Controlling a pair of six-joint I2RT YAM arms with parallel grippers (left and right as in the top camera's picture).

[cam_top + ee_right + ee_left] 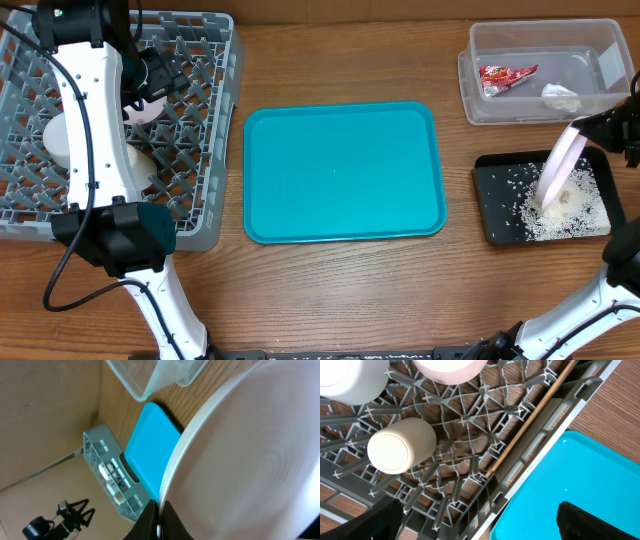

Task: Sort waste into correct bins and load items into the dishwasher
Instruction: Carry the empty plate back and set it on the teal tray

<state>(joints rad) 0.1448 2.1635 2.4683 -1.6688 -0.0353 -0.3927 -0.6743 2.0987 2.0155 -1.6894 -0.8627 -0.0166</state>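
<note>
The plate was tipped over the black bin, its rim pinched by my right fingers, with rice lying below. My left fingers were wide open and empty over the rack, which had cups inside, so I think only the plate was left to load.

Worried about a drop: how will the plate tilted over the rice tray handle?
The plate looks stiff and glossy, so it may slip in the jaws. Gripped at one rim edge, it could pivot. Probably breakable.

Tray lies between rack, left, and bin, right.
</note>
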